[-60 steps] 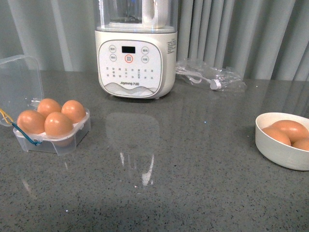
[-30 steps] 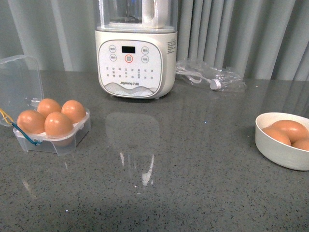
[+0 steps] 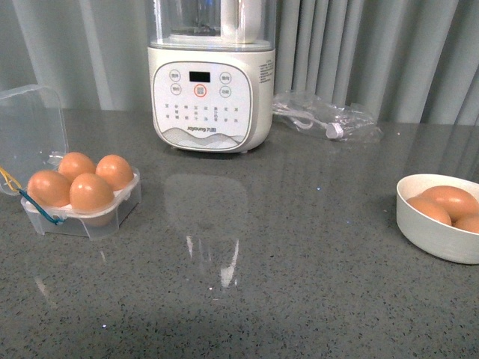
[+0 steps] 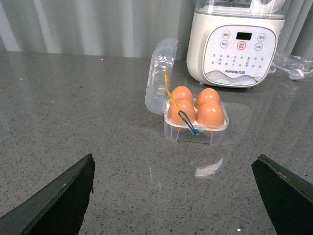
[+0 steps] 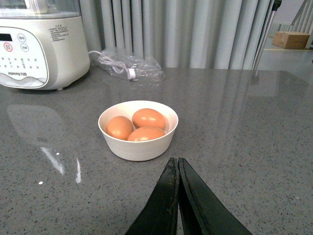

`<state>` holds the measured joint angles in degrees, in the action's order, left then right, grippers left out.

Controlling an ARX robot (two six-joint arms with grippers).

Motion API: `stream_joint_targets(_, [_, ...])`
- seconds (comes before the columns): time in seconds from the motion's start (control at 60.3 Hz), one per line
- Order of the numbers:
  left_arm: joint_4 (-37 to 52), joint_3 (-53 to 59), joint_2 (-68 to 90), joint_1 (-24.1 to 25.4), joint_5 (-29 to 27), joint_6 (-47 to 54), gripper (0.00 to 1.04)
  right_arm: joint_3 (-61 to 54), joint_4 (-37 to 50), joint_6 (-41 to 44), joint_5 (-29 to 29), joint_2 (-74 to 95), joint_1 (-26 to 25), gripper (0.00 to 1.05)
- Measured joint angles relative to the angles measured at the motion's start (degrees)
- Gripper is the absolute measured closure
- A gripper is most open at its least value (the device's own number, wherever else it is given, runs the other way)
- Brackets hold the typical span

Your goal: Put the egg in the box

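Between the earlier front frames and this one I register no displacement: every item sits where it was.

The work surface is a grey speckled countertop [image 3: 284, 292], glossy enough to carry reflections, backed by a pale pleated curtain [image 3: 374, 52]. From left to right it carries the box [image 3: 114, 212], a white appliance [image 3: 209, 97] with a button panel, a crumpled clear bag [image 3: 329, 120] holding a cable, and a white bowl [image 3: 430, 238].

Neither arm appears in the front view. In its wrist view the left gripper [image 4: 174, 157] hangs low over the countertop, its fingers [image 4: 63, 200] spread wide with nothing between them, and it faces the box from well back. The right gripper [image 5: 175, 164] has its fingers pressed together, empty, and points at the bowl, stopping just short of it.

The box's lid [image 3: 30, 127] stands open at its left. A blue-and-yellow wire [image 3: 36, 208] hangs at the front left corner. All four cells are occupied. The egg [image 3: 91, 192] in the near cell sits with its upper half above the rim; I cannot tell which end is up. Three bowl eggs [image 5: 146, 118] lie on their sides, long axes level.
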<state>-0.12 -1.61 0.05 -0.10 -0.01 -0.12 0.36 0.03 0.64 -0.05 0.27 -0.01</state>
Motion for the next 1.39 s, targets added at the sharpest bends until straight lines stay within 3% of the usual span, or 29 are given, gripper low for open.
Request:
stream_joint_targets(0.547, [0.0, 0.0, 0.0, 0.0, 0.0, 0.0, 0.07, 0.0, 0.0, -0.04, 0.0, -0.02, 0.0, 0.06])
stream_joint_targets(1.044, [0.0, 0.0, 0.0, 0.0, 0.0, 0.0, 0.07, 0.0, 0.0, -0.13, 0.0, -0.02, 0.0, 0.07])
stream_joint_targets(1.061, [-0.68, -0.2, 0.55, -0.5, -1.7, -0.37, 0.07, 0.0, 0.0, -0.13, 0.02, -0.02, 0.0, 0.07])
stream_joint_targets(1.144, [-15.58, -5.7, 11.13, -9.31, -25.27, -9.33, 0.07, 0.0, 0.0, -0.15, 0.04, -0.02, 0.0, 0.07])
stream_joint_targets(1.193, [-16.68, -5.99, 14.71, -12.37, -32.17, -12.33, 0.07, 0.0, 0.0, -0.15, -0.04, -0.02, 0.0, 0.07])
stream_joint_targets(1.26, [-15.06, -6.4, 15.54, -13.68, -34.53, -13.55, 0.07, 0.0, 0.0, -0.17, 0.02, -0.02, 0.0, 0.07])
stream_joint_targets(1.392, [-8.52, -8.07, 18.56, -14.05, -32.98, -12.98, 0.07, 0.0, 0.0, -0.24, 0.02, -0.02, 0.0, 0.07])
